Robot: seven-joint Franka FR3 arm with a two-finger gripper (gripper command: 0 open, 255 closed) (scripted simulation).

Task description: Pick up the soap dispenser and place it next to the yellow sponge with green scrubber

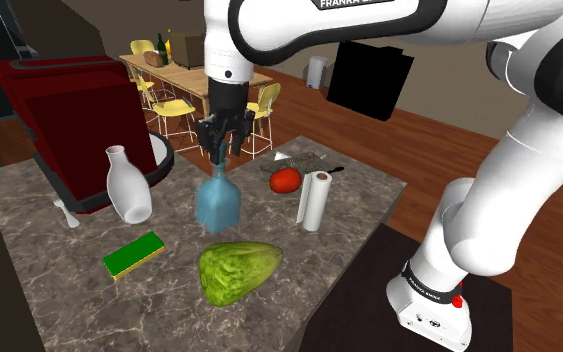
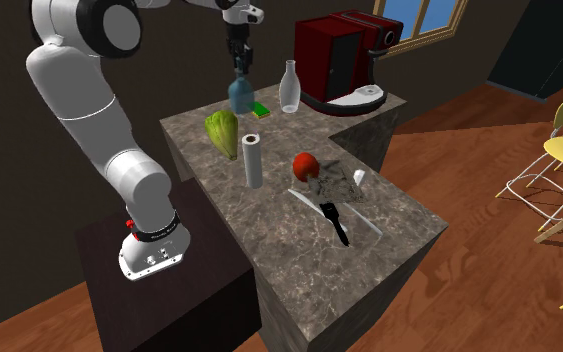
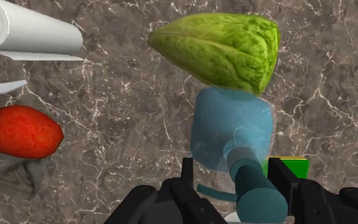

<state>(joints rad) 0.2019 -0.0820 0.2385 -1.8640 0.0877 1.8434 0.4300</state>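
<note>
The blue soap dispenser point(image 1: 218, 203) stood upright on the marble surface point(image 1: 54, 290), directly beneath the gripper point(image 1: 219, 152). Its fingers point(image 3: 188, 173) were spread, straddling the pump neck without clasping it. The yellow-green sponge point(image 1: 134, 254) lay near, toward the shoulder view's lower left.

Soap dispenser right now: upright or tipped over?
Upright: the blue soap dispenser stands base down, neck pointing straight up into the gripper.

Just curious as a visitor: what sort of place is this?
Probably a home kitchen: a stone-patterned countertop holds a red coffee machine and a head of lettuce, with a dining table and yellow chairs behind.
</note>
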